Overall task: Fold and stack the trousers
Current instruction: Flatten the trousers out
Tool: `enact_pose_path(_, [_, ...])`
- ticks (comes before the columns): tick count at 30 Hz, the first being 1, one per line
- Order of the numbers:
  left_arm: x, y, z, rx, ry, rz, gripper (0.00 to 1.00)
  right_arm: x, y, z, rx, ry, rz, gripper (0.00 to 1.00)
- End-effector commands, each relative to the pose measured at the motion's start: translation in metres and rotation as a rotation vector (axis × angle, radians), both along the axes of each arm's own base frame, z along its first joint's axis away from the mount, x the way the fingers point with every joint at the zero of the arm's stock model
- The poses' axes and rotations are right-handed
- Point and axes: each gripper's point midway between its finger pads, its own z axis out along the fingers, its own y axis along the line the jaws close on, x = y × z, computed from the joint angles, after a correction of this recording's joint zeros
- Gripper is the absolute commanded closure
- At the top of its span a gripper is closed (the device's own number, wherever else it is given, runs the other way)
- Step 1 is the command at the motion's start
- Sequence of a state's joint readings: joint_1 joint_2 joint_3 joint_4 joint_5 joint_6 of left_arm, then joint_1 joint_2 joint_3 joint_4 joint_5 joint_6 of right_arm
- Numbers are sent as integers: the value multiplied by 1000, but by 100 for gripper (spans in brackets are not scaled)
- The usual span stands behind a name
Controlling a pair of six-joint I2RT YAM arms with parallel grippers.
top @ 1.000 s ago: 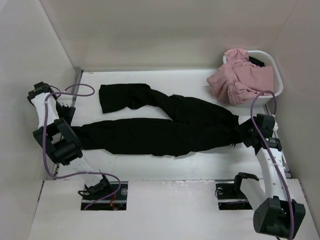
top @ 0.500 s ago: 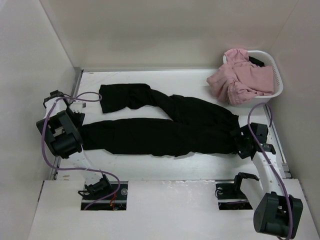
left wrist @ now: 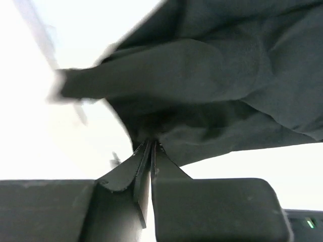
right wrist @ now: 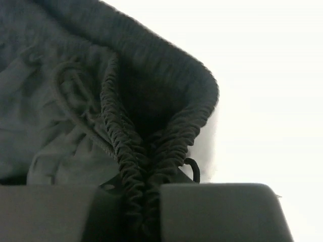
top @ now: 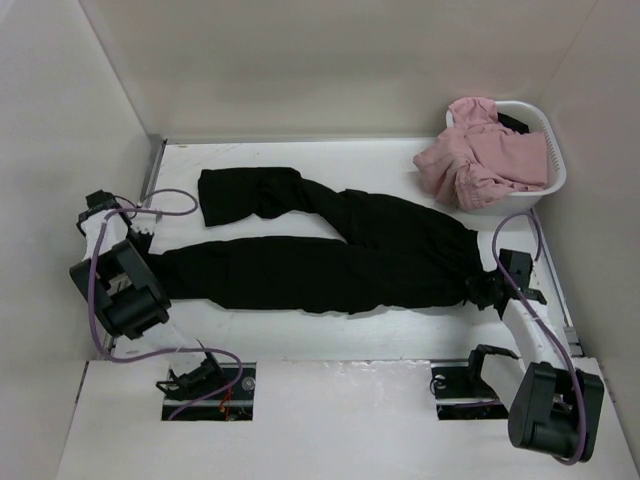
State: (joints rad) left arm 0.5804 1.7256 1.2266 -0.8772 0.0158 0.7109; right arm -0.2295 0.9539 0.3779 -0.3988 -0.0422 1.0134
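Black trousers (top: pixel 320 255) lie spread across the white table, waistband to the right, legs running left. One leg bends to the back left, the other reaches the left edge. My left gripper (top: pixel 152 262) is shut on the near leg's hem; the left wrist view shows the black cloth (left wrist: pixel 212 85) pinched at the fingertips, gripper (left wrist: pixel 150 146). On the right, my right gripper (top: pixel 480 290) is shut on the elastic waistband (right wrist: pixel 151 136), which bunches in ridges between the jaws, gripper (right wrist: pixel 144 201).
A white basket (top: pixel 552 175) at the back right holds pink clothes (top: pixel 480 150) that spill over its rim. White walls close the table on the left, back and right. Both arm bases sit at the near edge.
Both grippers have shut: the left on the leg hem, the right on the waistband. The right arm came forward and lower at the waistband; the left wrist shifted slightly at the table's left edge.
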Motion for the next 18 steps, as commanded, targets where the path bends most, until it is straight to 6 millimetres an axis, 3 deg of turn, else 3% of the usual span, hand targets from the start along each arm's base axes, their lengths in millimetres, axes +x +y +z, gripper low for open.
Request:
enact_pose_path(1, [49,35,80,178,-295,-18,100,35,-8,53,-56,-172,14,98])
enact_pose_path(4, [55,49,126,200,-328,-8,100,48,-11,99,-107,-233,68,98])
enact_pose_path(6, [40,52,137,174,-297,-18,100,34,-17,108,-119,-222,46,98])
enact_pose_path(10, [-10,47,117,181,-179,-75,100,-3,-9,95,-70,-180,-22,97])
enact_pose_path(15, [-60,32,73,213,-40,-128,97,-53,3,53,29,-97,-137,94])
enact_pose_path(17, [-76,27,60,227,1,-157,91,-59,9,52,47,-105,-135,73])
enact_pose_path(18, [-81,26,56,233,21,-173,86,-62,12,54,57,-96,-146,45])
